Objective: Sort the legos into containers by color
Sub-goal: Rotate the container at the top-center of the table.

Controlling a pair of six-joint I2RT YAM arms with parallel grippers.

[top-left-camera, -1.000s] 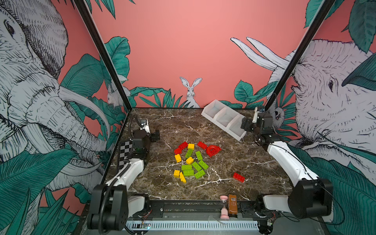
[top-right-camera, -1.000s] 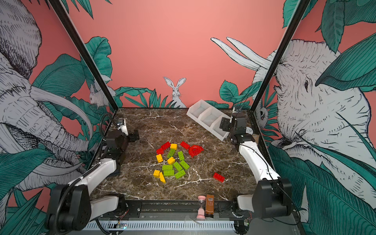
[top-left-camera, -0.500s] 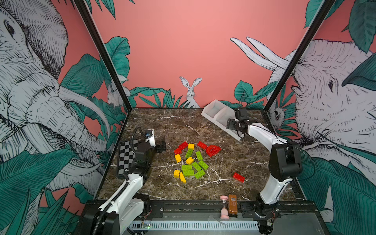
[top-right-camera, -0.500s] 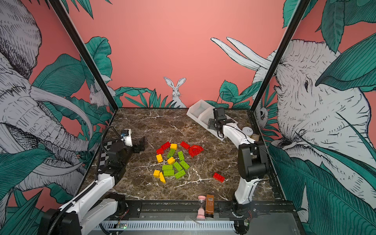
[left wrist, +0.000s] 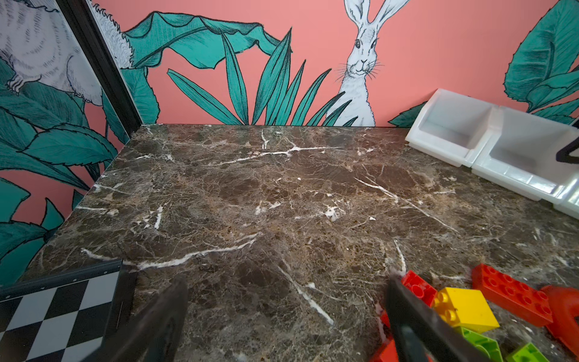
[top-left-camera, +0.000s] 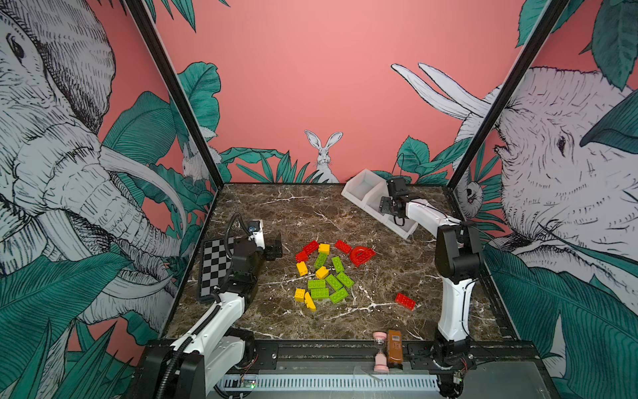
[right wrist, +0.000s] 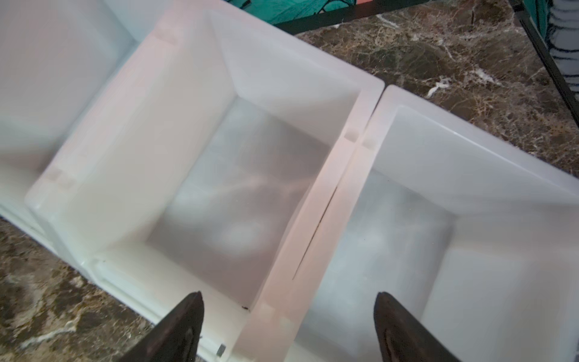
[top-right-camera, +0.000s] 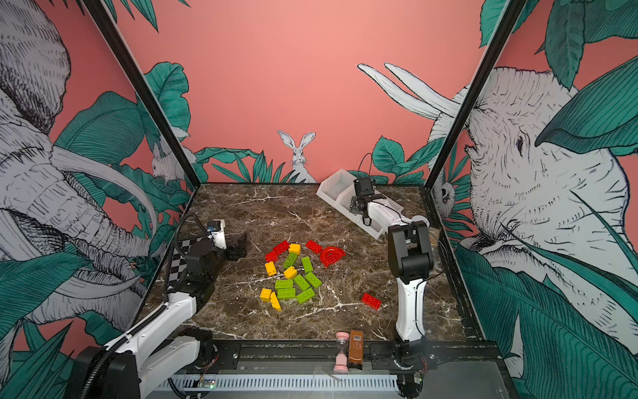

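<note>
Red, yellow and lime-green legos (top-left-camera: 321,272) lie in a loose cluster at the middle of the dark marble tabletop (top-left-camera: 293,214), some touching, some just apart. A red arch piece (top-left-camera: 361,255) sits at the cluster's far right edge. One red brick (top-left-camera: 405,301) lies alone, well apart toward the near right. Every brick in sight is on the tabletop. The containers (top-left-camera: 362,183), three joined white bins, run in a slanted row at the far right corner. Right claw (right wrist: 286,301) hangs over that row, above the seam between the middle bin and an end bin, fingers spread wide, nothing between them. Left claw (left wrist: 286,283) is raised over the tabletop at the cluster's left side, likewise released and gripping nothing. In the left wrist view one finger (left wrist: 407,313) stands just beside a red brick and a yellow brick (left wrist: 463,308); contact cannot be told. A black-and-white checkerboard (top-left-camera: 212,266) lies flat along the left edge behind that arm. On the front rail, a pink hourglass (top-left-camera: 379,350) stands beside a brown bottle (top-left-camera: 394,347).
</note>
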